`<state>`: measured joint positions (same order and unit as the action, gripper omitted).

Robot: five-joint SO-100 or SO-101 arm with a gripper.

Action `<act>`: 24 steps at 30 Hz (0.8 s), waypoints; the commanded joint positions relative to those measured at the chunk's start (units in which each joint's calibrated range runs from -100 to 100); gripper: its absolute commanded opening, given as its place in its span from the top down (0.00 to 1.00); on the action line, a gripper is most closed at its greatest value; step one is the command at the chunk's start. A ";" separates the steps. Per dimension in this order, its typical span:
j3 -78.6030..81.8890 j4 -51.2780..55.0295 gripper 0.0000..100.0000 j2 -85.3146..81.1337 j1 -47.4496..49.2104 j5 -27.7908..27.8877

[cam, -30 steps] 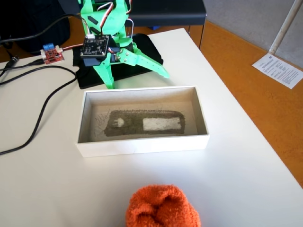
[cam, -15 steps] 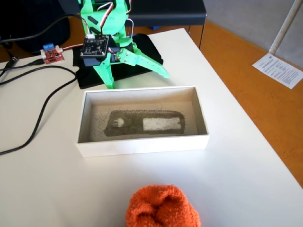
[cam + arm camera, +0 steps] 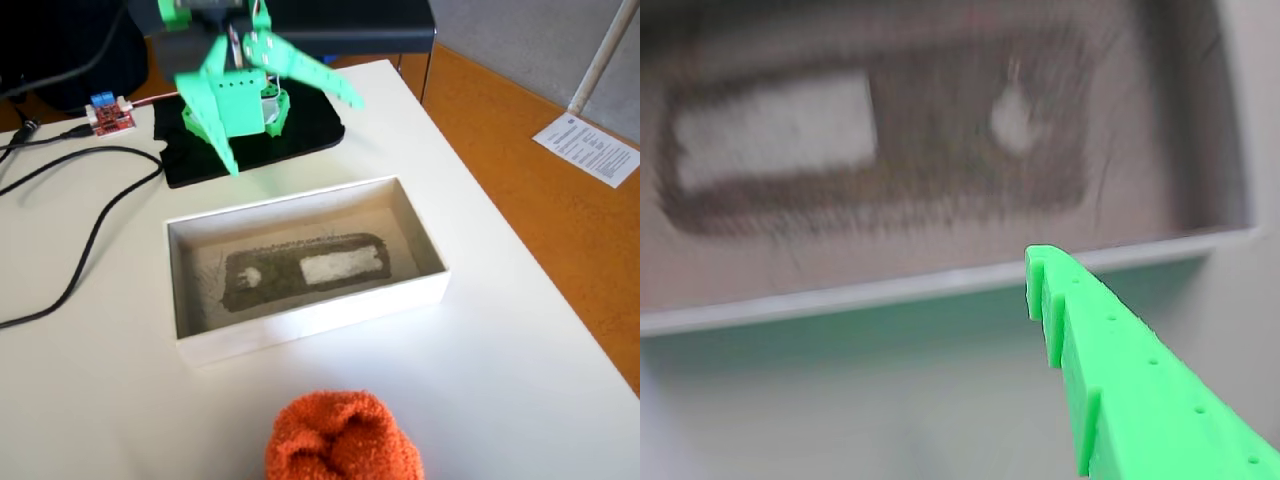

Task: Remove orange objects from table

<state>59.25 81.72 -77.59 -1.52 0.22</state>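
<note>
The orange ball [image 3: 343,440], fuzzy bunched cloth, lies on the white table [image 3: 520,350] at the near edge of the fixed view, its bottom cut off by the frame. My green gripper [image 3: 290,135] hangs open above the black mat at the far side, far from the ball. One finger points down and the other points right, with nothing between them. In the wrist view only one green finger [image 3: 1120,370] shows at the lower right, over a blurred view of the white box's inside.
A shallow white box [image 3: 310,325] lies tilted between the gripper and the ball. A black mat [image 3: 185,168] sits under the arm's base. At the far left are a red circuit board [image 3: 110,115] and black cables [image 3: 90,240]. The table's right edge drops to an orange floor.
The gripper has risen and swung up off the box's far rim, its fingers spread wider. The white box has turned counter-clockwise, its left end nearer the camera. The orange ball has not moved.
</note>
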 commanded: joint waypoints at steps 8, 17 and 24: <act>-70.98 -1.58 0.40 63.87 -6.21 -3.32; -55.76 -43.17 0.40 86.95 -7.98 -1.17; -59.15 -49.98 0.40 94.08 -4.88 -0.68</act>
<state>3.51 34.33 14.91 -8.00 -0.85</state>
